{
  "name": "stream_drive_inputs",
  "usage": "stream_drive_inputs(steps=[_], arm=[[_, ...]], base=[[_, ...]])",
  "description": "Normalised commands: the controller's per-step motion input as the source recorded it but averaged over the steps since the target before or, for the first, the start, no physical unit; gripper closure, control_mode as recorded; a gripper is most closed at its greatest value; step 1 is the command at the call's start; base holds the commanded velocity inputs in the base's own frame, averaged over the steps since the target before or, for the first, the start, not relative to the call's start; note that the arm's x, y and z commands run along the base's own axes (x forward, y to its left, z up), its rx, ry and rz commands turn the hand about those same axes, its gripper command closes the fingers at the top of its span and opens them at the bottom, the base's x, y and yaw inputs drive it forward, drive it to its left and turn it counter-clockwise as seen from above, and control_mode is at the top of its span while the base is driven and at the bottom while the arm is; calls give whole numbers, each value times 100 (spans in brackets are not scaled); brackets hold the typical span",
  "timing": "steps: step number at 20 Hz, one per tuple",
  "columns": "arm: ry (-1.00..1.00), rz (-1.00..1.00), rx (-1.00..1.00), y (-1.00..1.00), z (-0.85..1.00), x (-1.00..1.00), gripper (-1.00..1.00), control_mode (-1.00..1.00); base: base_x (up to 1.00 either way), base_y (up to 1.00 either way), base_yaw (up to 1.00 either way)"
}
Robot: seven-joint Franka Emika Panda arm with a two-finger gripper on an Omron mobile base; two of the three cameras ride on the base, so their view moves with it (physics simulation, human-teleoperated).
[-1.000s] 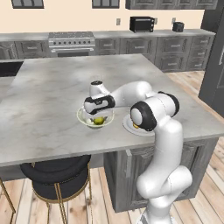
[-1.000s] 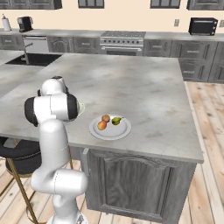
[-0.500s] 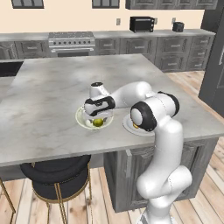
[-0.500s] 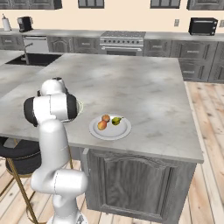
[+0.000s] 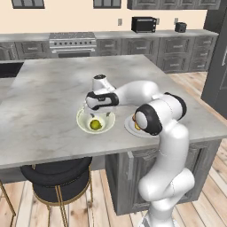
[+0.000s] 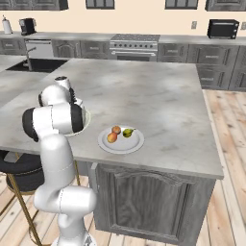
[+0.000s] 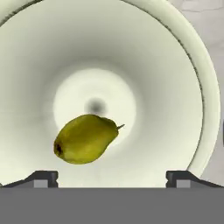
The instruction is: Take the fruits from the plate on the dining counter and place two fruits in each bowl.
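On the marbled dining counter (image 5: 48, 102), wide-spread jaws hang over a pear (image 7: 85, 138) lying in a bowl (image 7: 183, 78).

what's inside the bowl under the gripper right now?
One yellow-green pear lies on the floor of the deep cream-green bowl, free of the open gripper above it. Nothing else shows inside; the hand view's bottom edge cuts off the near wall.
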Motion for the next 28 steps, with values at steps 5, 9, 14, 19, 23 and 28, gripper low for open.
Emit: stream_drive_inputs(steps=[5, 9, 14, 19, 23, 28], arm=[[0, -7, 2, -23, 62, 23, -100, -100], [0, -8, 3, -34, 17, 41, -100, -100], [-2, -16, 4, -93, -10, 1, -100, -100], [-10, -14, 7, -100, -56, -50, -100, -100], [-4, -2, 6, -97, -27, -79, -100, -100], [0, 4, 4, -73, -5, -45, -100, -100]], base=[[0, 0, 0], [0, 0, 0], [0, 0, 0], [0, 0, 0], [0, 0, 0], [0, 0, 0]])
